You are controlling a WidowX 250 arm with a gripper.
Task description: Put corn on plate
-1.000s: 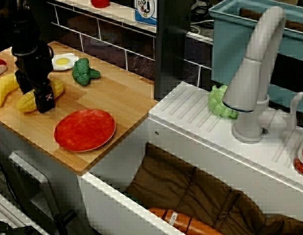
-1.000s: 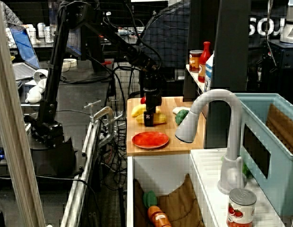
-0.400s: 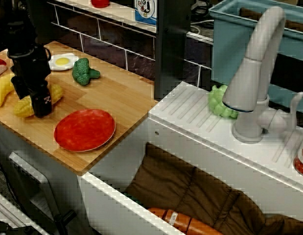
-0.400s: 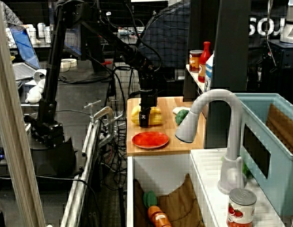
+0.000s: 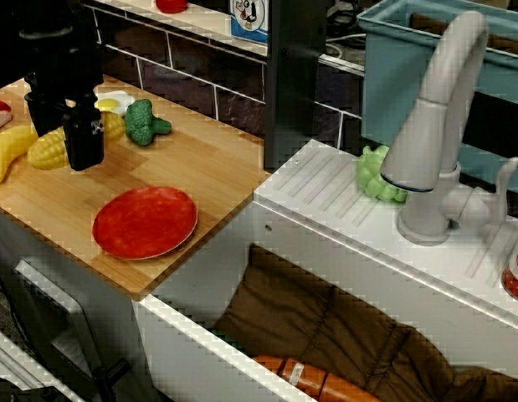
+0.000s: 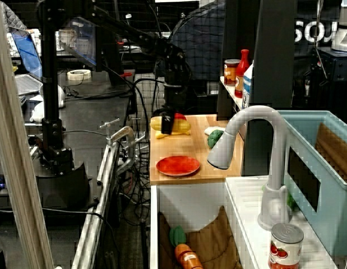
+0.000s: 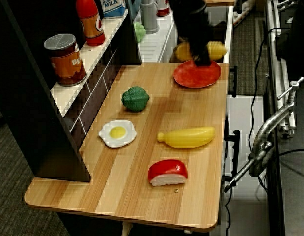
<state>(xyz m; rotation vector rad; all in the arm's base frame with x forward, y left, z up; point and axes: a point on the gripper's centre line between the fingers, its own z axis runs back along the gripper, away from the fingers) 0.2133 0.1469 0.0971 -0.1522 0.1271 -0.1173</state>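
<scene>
Close view over the counter: gripper [image 5: 81,146] black, clamped across corn [image 5: 48,149], cob raised off the board [image 5: 200,167], ends sticking out either side of the fingers. Plate [image 5: 145,221] bare, at 5 o'clock from the cob, apart. Banana [image 5: 9,151] at 9 o'clock of corn; broccoli [image 5: 144,122] and egg [image 5: 112,102] at 2 o'clock. Faucet [image 5: 434,126] over at 3 o'clock

Long side view: gripper [image 6: 167,124] hanging from the arm, corn [image 6: 180,127] held level above the board, plate [image 6: 178,165] below, toward 6 o'clock

View from the board's far end: corn [image 7: 214,49] in the grip above the plate's [image 7: 196,76] 12 o'clock rim; whether directly over it, cannot tell. Banana [image 7: 186,137], egg [image 7: 117,132], broccoli [image 7: 135,98] nearer the camera
</scene>
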